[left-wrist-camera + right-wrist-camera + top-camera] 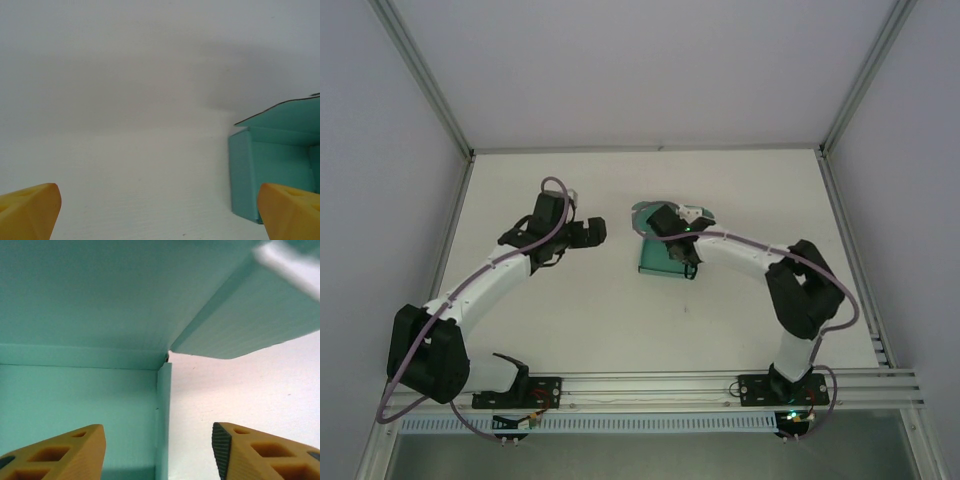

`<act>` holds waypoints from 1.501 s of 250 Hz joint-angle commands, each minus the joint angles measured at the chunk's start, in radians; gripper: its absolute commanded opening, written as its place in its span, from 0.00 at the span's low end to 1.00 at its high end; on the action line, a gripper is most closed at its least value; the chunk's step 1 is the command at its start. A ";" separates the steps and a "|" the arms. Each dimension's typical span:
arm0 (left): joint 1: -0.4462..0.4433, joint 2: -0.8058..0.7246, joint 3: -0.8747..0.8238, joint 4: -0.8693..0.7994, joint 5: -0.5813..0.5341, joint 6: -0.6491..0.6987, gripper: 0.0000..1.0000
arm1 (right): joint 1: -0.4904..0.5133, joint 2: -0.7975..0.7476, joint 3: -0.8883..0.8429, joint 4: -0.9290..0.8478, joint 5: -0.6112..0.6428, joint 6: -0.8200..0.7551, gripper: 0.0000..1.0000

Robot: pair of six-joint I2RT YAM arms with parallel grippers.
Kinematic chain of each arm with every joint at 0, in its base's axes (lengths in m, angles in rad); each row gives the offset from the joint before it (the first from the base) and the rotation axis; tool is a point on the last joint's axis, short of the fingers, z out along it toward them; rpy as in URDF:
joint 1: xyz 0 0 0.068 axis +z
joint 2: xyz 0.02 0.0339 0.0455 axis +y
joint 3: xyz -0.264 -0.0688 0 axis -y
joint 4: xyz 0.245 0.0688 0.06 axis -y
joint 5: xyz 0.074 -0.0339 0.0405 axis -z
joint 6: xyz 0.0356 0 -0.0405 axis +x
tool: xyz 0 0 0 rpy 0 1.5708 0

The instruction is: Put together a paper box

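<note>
Right gripper [159, 434], spread, straddles the paper box [75, 315] wall (overhead hides this); left gripper [159, 195] spread nearby.

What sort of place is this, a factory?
Probably a lab test cell: a left arm and a right arm bolted to a white table, plain panels on aluminium framing around it, a teal paper box.

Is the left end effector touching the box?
Apart. The top view shows bare table between the left end effector and the box.
</note>
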 commanded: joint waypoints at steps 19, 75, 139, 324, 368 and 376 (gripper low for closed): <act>-0.009 0.036 0.089 0.027 0.139 0.093 1.00 | -0.008 -0.159 -0.060 0.070 0.019 -0.093 0.79; -0.033 0.171 0.222 -0.044 0.328 0.332 1.00 | -0.109 -0.322 -0.126 0.248 -0.225 -0.490 0.95; -0.058 0.364 0.420 -0.165 0.415 0.628 1.00 | -0.338 -0.270 -0.058 0.237 -0.760 -0.917 0.92; -0.063 0.641 0.706 -0.367 0.482 0.877 0.57 | -0.404 0.005 0.138 -0.024 -0.715 -1.120 0.48; -0.067 0.696 0.772 -0.410 0.478 0.894 0.51 | -0.409 0.009 0.145 -0.031 -0.717 -1.134 0.42; -0.070 0.704 0.790 -0.434 0.483 0.902 0.46 | -0.408 0.009 0.149 -0.038 -0.718 -1.135 0.40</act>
